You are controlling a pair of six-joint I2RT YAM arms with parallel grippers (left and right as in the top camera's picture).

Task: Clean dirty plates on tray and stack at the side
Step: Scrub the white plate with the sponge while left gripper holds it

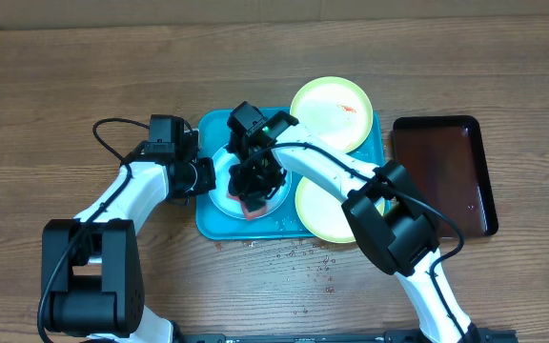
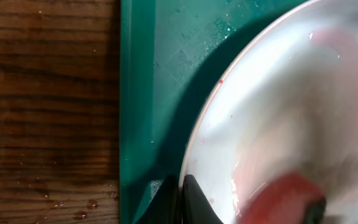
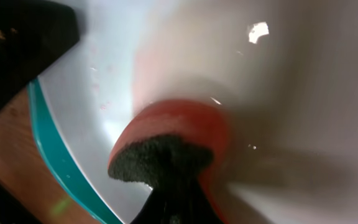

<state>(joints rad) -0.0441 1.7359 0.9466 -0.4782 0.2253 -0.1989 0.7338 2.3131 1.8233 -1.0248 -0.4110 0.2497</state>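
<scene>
**Two Arms Scrubbing One Plate on the Teal Tray**

Overhead: the left gripper (image 1: 208, 177) is pinching the left rim of the pale blue-white plate (image 1: 225, 198), which is lying in the left part of the tray (image 1: 208, 221). The right gripper (image 1: 255, 183) is clamping a red sponge (image 1: 252, 209) and pressing it into that plate. Two yellow-green plates are sharing the tray, one (image 1: 332, 112) reaching past the far edge, the other (image 1: 324, 211) at the near right corner. A dark tray (image 1: 443, 176) is sitting just to the right, and droplets (image 1: 303, 257) are dotting the table (image 1: 65, 76).

Left wrist: the fingers (image 2: 191, 202) are sitting closed on the plate's rim above the wet tray floor. The sponge is showing blurred at lower right.

Right wrist: the jaws are gripping the sponge, its dark scouring face turned toward the camera and its red side pressing on the plate's pink-smeared surface.
</scene>
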